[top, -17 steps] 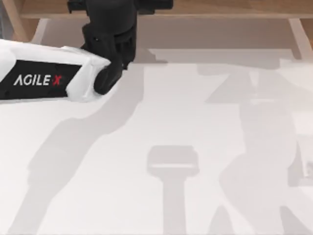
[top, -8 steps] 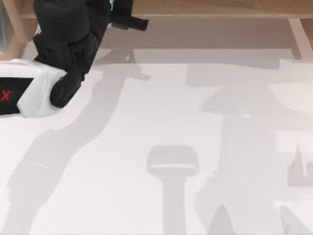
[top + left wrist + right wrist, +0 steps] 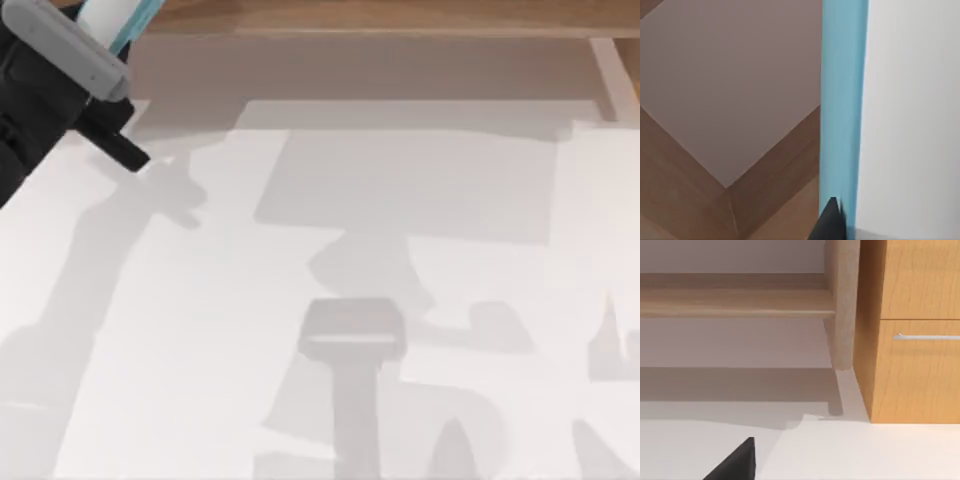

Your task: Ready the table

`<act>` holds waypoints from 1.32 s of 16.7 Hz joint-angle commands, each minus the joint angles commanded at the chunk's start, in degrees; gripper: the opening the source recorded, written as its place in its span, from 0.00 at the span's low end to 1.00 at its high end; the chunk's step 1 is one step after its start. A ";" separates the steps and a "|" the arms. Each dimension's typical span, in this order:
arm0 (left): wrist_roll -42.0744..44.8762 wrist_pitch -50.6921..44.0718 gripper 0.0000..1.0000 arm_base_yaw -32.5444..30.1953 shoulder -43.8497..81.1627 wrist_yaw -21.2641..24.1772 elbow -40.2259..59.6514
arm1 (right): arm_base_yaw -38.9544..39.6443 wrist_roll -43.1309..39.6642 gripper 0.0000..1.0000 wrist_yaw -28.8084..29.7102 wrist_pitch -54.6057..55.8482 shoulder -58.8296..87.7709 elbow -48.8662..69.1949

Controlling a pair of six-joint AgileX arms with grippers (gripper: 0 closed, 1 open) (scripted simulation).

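Left gripper (image 3: 108, 138) hung over the far left corner of the table (image 3: 330, 230), dark against the white top; whether it was spread or closed could not be told. One grey block (image 3: 75, 45) sat on its wrist, and one light blue strip (image 3: 118, 18) showed just beyond that at the frame's upper edge. In the left wrist view one dark tip of the gripper stood against the same light blue strip (image 3: 842, 100), with a white surface on one side of it and wooden boards (image 3: 775, 200) and one dull brown panel (image 3: 725, 85) on the other.

The right gripper (image 3: 735, 462) showed as one black tip low in its own wrist view, above the table's white top (image 3: 865, 450); its opening could not be told either. On the table's far side stood one wooden cabinet (image 3: 920, 380) with one metal handle (image 3: 927, 336), one pale wooden post (image 3: 842, 305) beside it, and one wooden rail (image 3: 735, 302) running off from the post.

The table was one broad white sheet, crossed by grey shadows, with nothing lying on it.
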 joint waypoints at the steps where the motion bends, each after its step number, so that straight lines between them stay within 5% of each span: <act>1: 3.77 -0.33 0.00 2.72 -1.33 2.95 -2.21 | 0.00 0.00 1.00 0.00 0.00 0.00 0.00; 6: 23.05 -3.19 0.00 18.27 -1.44 13.83 -8.97 | 0.00 0.00 1.00 0.00 0.00 0.00 0.00; 12: 44.00 -6.29 0.00 35.15 7.50 17.68 -2.53 | 0.00 0.00 1.00 0.00 0.00 0.00 0.00; 22: 60.87 -8.55 0.00 36.79 24.38 17.19 16.88 | 0.00 0.00 1.00 0.00 0.00 0.00 0.00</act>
